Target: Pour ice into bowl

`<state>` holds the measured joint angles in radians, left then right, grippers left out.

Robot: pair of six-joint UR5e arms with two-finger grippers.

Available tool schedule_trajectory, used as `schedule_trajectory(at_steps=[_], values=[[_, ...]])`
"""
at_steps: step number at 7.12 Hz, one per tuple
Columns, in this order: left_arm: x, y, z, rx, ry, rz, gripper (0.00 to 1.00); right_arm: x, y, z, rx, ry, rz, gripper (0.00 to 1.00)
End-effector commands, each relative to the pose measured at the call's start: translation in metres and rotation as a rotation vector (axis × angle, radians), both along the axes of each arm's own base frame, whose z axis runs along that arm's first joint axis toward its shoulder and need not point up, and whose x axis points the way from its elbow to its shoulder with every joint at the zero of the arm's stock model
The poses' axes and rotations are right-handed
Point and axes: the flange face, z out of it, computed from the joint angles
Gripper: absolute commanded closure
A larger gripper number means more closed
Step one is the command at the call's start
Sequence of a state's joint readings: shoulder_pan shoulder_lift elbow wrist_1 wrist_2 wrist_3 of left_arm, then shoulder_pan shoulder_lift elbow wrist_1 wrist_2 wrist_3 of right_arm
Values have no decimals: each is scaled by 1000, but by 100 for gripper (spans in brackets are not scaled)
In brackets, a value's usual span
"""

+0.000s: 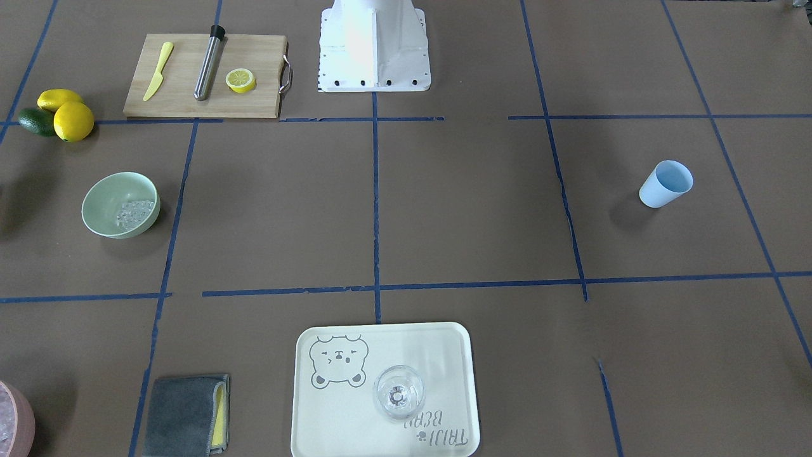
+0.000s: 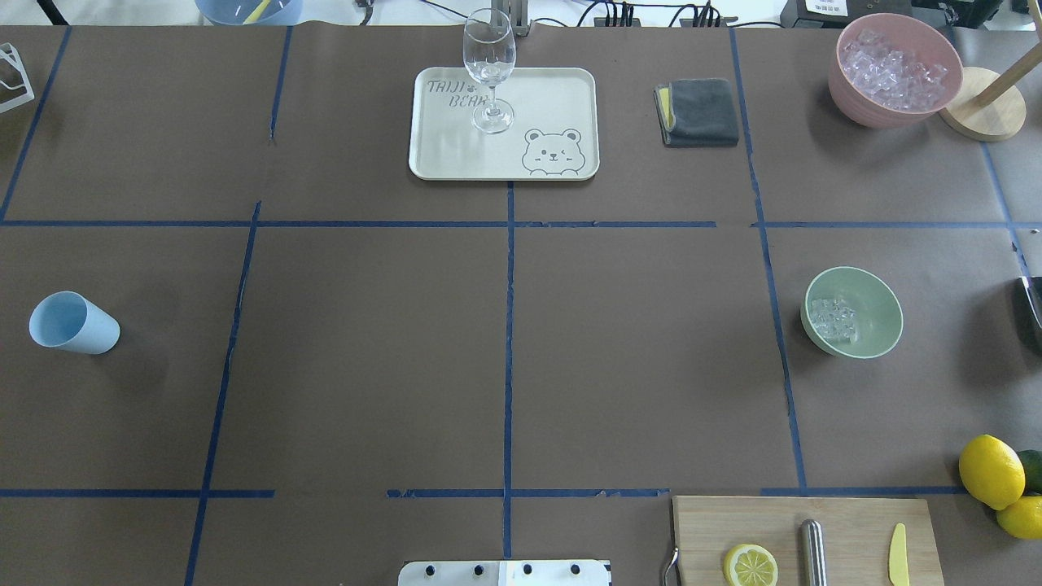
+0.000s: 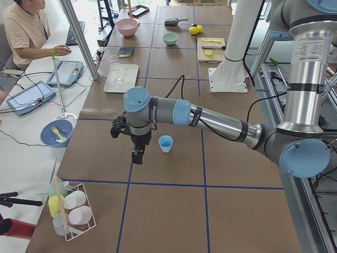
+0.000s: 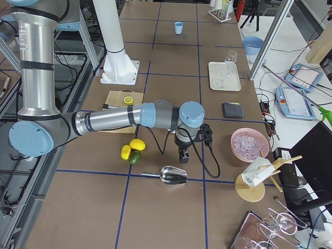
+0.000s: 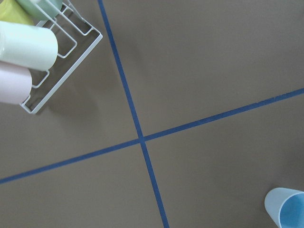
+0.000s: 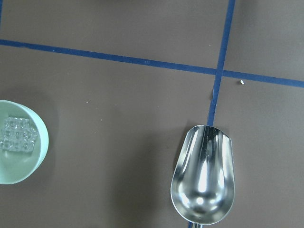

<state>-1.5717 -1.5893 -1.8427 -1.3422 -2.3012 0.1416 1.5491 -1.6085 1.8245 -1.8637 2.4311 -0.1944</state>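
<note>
Nearest the robot's base, the wooden cutting board [image 2: 802, 529] carries a lemon half [image 2: 750, 565], a steel muddler [image 2: 812, 552] and a yellow knife [image 2: 897, 553]; whole lemons [image 2: 991, 470] lie just beside it

Midway out, the bowl [image 2: 853, 312] stands on the robot's right half of the table, with the ice [image 2: 832, 317] heaped inside against one wall. The light blue cup [image 2: 73, 323] stands well apart on the left half

The grippers show only in the side views. The left gripper [image 3: 138, 153] hangs above the table near the cup, and the right gripper [image 4: 182, 155] hangs near a steel scoop [image 4: 174, 175]. From there I cannot tell how wide the fingers of either stand. The right wrist camera shows the scoop's hollow, lying apart from the bowl's rim; the left wrist camera catches a wire rack [image 5: 71, 61] of pastel cups

Farthest out are the tray [image 2: 553, 106] with a wine glass [image 2: 489, 69] on it, a folded grey cloth [image 2: 700, 112] and a pink container [image 2: 887, 102] of ice cubes
</note>
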Motion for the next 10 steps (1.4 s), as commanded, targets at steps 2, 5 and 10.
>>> schedule_trajectory(at_steps=[2, 5, 10], values=[[7, 27, 19, -59, 120, 2, 0, -18, 1, -2, -2, -12, -36, 0], [7, 30, 10, -39, 123, 2, 0, -16, 27, 25, 89, 0, -44, 0], [6, 31, -1, -9, 127, 3, 0, -22, 25, 13, 158, -11, -61, 0]])
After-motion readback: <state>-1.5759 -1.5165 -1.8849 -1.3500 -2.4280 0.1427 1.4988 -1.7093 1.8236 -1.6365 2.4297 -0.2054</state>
